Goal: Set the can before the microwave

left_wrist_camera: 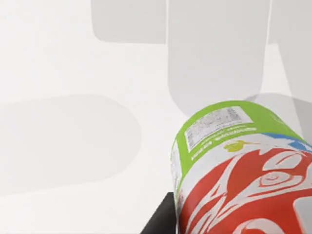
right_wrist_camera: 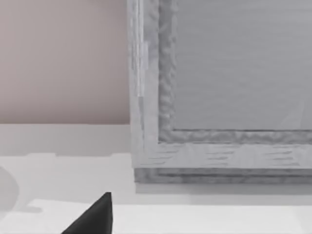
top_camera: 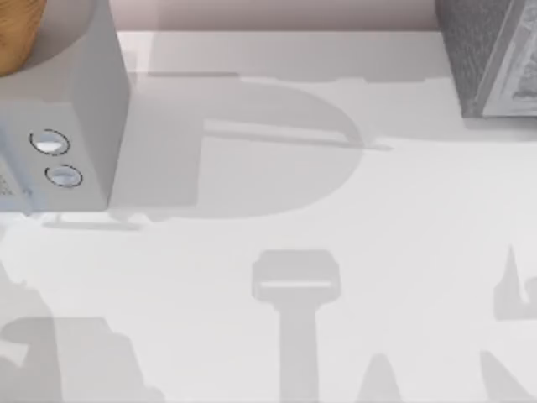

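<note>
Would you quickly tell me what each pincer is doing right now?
Left pincer: the can sits close against it, apparently held; a firm grip cannot be confirmed.
Right pincer: faces the speckled grey box; open or closed cannot be told.

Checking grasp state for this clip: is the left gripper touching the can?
Cannot tell. The left wrist view shows the can close up, lifted above the table, with a dark finger beside its lower edge, but neither contact nor a gap shows plainly.

Rendered tabletop scene | white table [top_camera: 336, 252] | grey microwave [top_camera: 75, 109]
</note>
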